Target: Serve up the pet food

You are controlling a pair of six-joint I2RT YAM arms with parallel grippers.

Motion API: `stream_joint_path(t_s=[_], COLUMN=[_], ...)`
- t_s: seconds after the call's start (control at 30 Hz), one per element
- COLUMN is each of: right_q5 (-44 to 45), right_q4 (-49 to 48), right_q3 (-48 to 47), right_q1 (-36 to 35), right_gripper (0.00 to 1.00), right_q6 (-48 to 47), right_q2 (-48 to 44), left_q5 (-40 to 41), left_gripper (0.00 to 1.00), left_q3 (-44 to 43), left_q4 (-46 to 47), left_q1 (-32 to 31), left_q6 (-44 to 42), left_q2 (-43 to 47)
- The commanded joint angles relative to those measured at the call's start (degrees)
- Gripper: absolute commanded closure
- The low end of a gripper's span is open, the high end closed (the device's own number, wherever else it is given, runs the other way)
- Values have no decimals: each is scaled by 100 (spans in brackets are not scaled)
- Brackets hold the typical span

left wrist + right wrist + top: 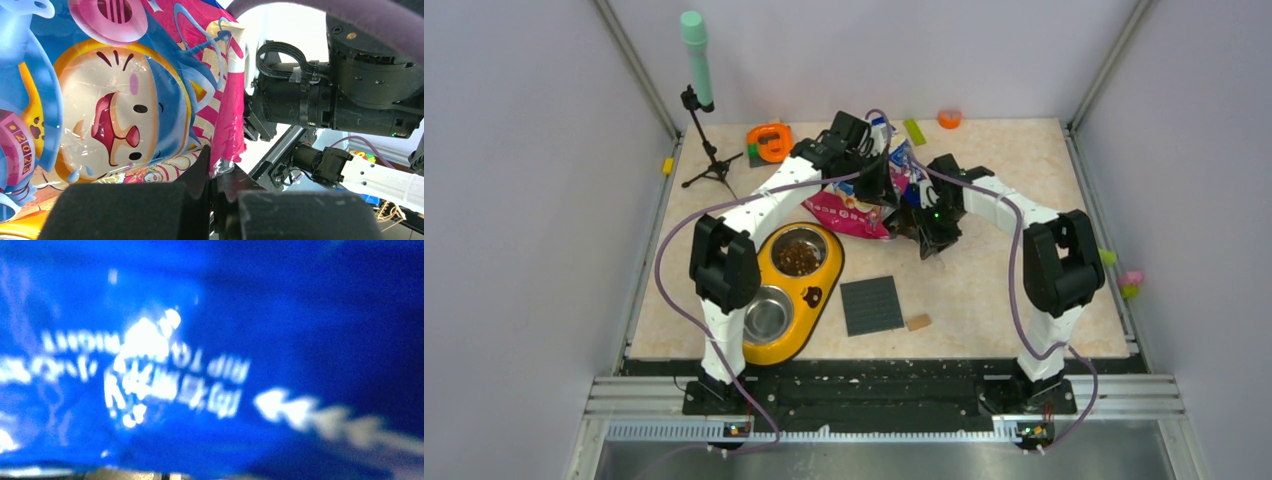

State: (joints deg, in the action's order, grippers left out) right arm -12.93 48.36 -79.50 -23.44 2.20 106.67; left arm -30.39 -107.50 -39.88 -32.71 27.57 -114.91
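Kibble [797,257] already fills the top half of the yellow feeder [832,272], down-left of the bag [849,212] and nearer the left arm, whose left end effector [214,181] pinches the bag's pink edge; right end effector [914,215] is against the blue side, grip unclear.

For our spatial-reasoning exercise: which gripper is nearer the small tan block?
Right. The right gripper is at the pet-food bag, almost straight beyond the small tan block; the left gripper is farther back and to the left.
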Motion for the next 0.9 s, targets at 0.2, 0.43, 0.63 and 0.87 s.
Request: stream_joint_path(t_s=[0.2, 0.43, 0.63, 0.87], right_q5=[-88, -77, 58, 41], right_q4=[933, 1500, 1611, 1379], right_q3=[-172, -217, -309, -807], right_q1=[-172, -170, -214, -284], right_gripper=[100, 100, 100, 100], right_q6=[27, 186, 226, 340], right_q2=[-749, -727, -665, -21], left_q5=[50, 66, -123, -239], left_gripper=[100, 100, 100, 100], left_q3=[-199, -96, 159, -16], left_q4=[221, 371, 60, -606], left_q1=[-147, -146, -143, -325], left_q6=[-485, -451, -869, -1338], left_q2=[416, 676, 960, 819])
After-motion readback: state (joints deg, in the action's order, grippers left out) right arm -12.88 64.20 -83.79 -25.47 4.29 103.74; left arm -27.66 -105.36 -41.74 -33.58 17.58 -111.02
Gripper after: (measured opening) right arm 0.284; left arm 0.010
